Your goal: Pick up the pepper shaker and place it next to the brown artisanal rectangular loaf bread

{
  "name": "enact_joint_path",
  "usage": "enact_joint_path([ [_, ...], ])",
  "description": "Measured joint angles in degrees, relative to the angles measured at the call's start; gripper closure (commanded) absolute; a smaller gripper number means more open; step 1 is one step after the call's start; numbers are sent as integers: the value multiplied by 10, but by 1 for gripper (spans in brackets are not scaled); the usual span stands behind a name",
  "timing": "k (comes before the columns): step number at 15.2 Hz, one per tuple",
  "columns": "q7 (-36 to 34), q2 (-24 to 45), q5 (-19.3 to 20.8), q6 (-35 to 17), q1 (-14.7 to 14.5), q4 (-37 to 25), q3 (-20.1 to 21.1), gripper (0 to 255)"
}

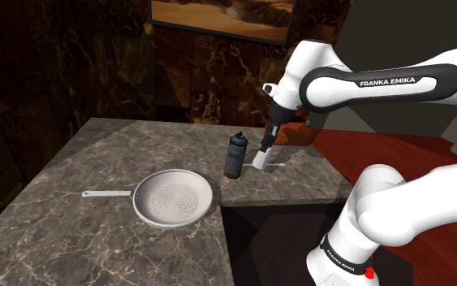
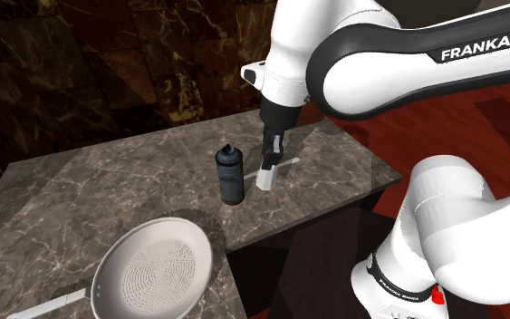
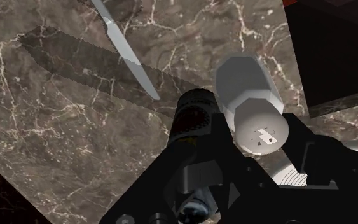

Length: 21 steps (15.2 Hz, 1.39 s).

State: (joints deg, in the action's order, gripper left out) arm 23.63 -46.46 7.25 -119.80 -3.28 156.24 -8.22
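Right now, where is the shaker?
In the shoulder view the shaker is right of centre, tilted in the gripper, just right of the bottle, beside the knife.

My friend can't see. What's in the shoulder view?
A white robot arm reaches over a marble counter, its black pincer at the top of a tilted pale shaker. A dark bottle stands beside it, a white pan nearer.
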Motion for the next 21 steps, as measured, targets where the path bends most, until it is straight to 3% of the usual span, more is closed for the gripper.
enact_joint_path([
  [14,4,-7,-10,108,-5,-101,8,255],
  [21,81,77,16,86,12,-169,-67,255],
])
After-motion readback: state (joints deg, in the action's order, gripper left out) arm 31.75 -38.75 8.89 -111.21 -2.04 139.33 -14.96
